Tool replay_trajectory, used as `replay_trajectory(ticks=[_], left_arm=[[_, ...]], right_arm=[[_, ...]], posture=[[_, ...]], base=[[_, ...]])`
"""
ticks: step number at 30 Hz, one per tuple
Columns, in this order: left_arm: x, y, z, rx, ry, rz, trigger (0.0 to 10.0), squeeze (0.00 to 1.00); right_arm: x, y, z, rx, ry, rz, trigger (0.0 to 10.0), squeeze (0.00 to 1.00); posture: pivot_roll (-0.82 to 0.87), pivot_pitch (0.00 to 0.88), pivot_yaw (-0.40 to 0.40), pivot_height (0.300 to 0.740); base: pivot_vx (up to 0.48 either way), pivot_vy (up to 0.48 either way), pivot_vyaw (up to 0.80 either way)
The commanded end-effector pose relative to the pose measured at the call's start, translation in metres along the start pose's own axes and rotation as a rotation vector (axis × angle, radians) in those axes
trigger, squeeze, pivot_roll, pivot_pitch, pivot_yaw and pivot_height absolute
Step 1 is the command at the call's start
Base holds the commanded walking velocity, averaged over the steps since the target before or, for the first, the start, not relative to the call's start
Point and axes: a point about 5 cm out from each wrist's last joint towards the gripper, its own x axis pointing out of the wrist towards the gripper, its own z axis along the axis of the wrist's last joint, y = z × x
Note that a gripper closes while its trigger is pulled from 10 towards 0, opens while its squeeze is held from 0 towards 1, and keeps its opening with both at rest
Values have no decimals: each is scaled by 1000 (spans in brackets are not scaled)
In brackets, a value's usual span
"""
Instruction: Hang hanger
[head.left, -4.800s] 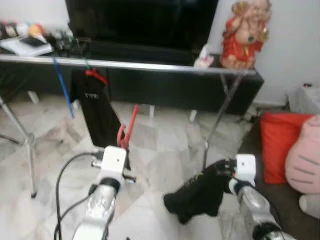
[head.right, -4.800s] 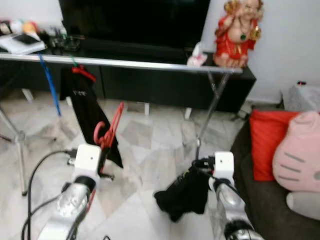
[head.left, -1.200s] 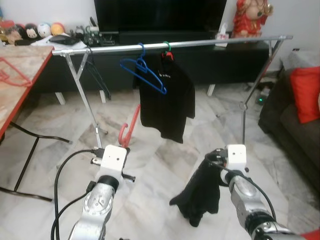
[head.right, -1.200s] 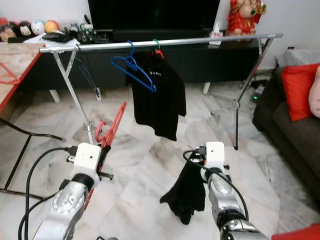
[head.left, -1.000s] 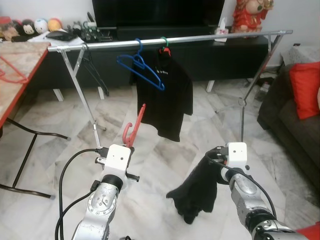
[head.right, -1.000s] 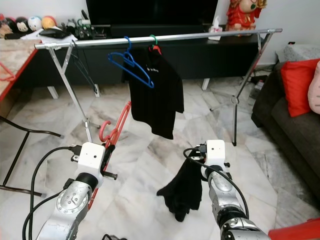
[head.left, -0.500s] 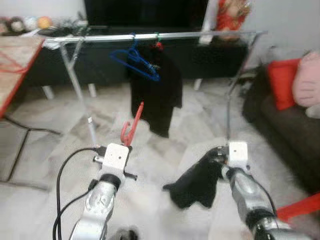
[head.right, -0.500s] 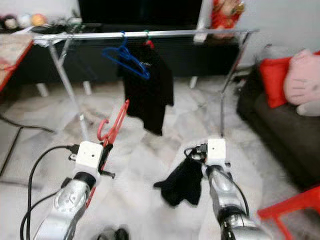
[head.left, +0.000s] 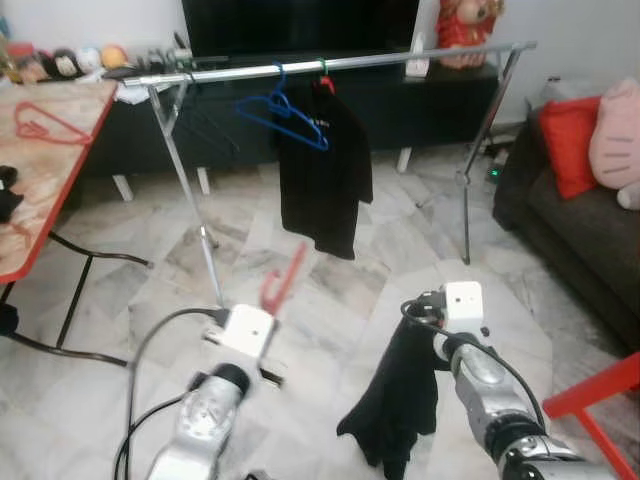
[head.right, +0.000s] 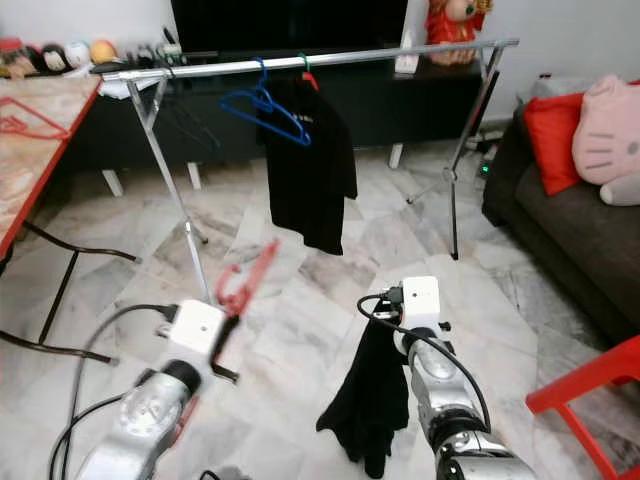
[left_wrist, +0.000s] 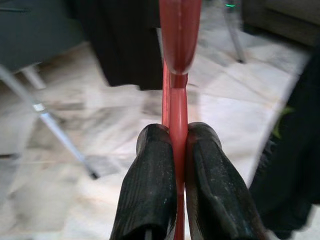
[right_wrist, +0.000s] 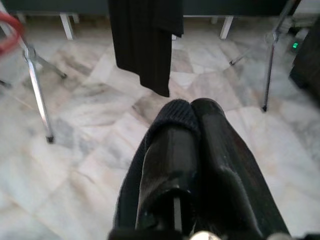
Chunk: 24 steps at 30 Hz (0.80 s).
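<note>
Carrying, apparently: left gripper (left_wrist: 175, 150) clamps the red hanger (head.left: 284, 279) low before the rail (head.left: 400, 60); right gripper (right_wrist: 192, 120) pinches a black garment (head.left: 400, 400); next, bring the hanger to the garment.

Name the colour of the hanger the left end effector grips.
Red hanger, clearest in the left wrist view.

No readable text anywhere. The black shirt (head.left: 322, 170) hanging on the rail (head.left: 340, 64) carries a small pale mark on its chest, possibly a logo or a word, but it is too small and blurred to make out. The clutter on the cabinet (head.left: 110, 70) behind the rail shows no legible labels or numbers either.
</note>
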Motion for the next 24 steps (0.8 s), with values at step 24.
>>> replay_trajectory(ticks=[24], left_arm=[[-18, -28, -6, 201, 242, -606, 10000, 0]], right_arm=[[22, 14, 40, -868, 38, 201, 10000, 0]], posture=[[103, 0, -63, 716]], base=[[0, 0, 0]])
